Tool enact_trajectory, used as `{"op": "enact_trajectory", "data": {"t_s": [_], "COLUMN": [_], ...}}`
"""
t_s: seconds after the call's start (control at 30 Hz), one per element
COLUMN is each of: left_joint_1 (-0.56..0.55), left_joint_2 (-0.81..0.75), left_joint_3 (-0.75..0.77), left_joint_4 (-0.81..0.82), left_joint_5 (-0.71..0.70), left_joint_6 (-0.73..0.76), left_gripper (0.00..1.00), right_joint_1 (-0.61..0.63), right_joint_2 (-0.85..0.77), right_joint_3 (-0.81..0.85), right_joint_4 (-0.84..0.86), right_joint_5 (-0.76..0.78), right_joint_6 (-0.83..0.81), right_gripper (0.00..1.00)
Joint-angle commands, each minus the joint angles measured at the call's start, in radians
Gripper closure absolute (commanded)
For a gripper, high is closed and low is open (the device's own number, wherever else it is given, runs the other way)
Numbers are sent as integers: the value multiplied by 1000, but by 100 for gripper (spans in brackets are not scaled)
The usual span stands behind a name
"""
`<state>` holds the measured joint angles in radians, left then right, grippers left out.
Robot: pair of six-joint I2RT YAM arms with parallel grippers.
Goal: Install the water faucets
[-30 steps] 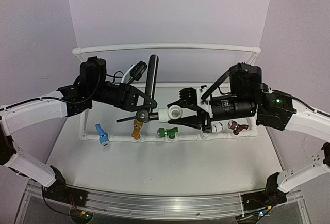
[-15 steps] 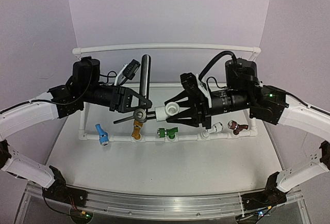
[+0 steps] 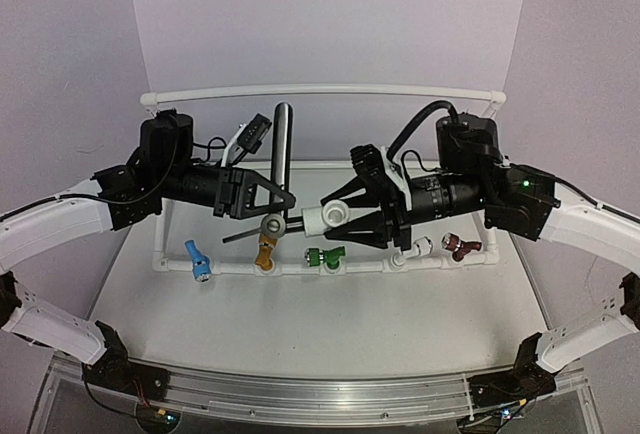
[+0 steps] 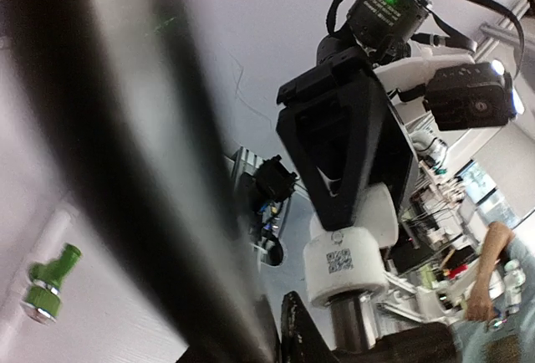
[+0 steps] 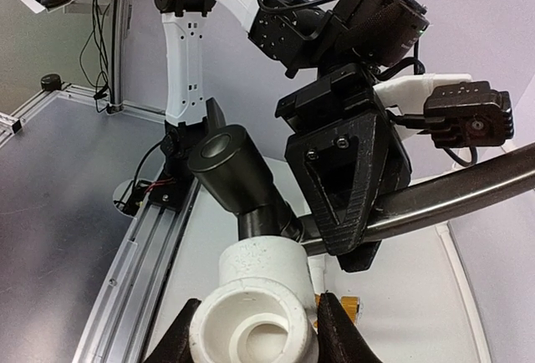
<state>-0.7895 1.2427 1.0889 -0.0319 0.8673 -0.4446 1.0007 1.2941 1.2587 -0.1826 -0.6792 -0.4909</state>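
One faucet lever (image 3: 281, 159) crosswise to fitting (image 3: 330, 217).

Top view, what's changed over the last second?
The left gripper carried the faucet slightly left. The right gripper rolled around the fitting and edged left. The left grip on the faucet and the coloured faucets on the rack stayed put.

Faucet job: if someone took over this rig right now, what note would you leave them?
Left gripper: shut on the faucet lever.
Right gripper: around the fitting; grip unclear.
Both parts hang above the rack, faucet stem meeting the fitting.
Done: parts brought together.
Left: probably finish the joint, then mount it on the rack.
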Motion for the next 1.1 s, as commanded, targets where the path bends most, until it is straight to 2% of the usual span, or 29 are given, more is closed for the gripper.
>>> {"op": "enact_trajectory", "data": {"t_s": [0.0,0.1,0.17,0.27,0.5,0.6,0.7,0.97,1.07], "left_joint_1": [15,16,16,17,79,124,189,265,289], "left_joint_2": [-54,-39,-25,5,57,100,139,238,293], "left_joint_3": [37,60,76,100,122,167,172,135,167], "left_joint_4": [215,205,182,140,42,-71,-89,-93,-155], "left_joint_5": [-100,-118,-148,-188,-344,-436,-439,-617,-694], "left_joint_6": [179,115,77,30,-56,-80,-179,-363,-429], "left_gripper": [100,100,100,100,100,100,100,100,100], "right_joint_1": [-15,-15,-14,-14,-14,-15,-18,-29,-29], "right_joint_2": [-29,-49,-67,-89,-110,-112,-115,-131,-136], "right_joint_3": [27,40,41,47,51,39,27,-9,-19], "right_joint_4": [-154,-159,-157,-156,-113,-93,-81,-61,-60], "right_joint_5": [-14,83,124,163,342,451,516,544,543], "right_joint_6": [137,45,-21,-73,-45,-22,-17,-25,-32], "right_gripper": [32,16,13,2,2,2,2,2,2]}}
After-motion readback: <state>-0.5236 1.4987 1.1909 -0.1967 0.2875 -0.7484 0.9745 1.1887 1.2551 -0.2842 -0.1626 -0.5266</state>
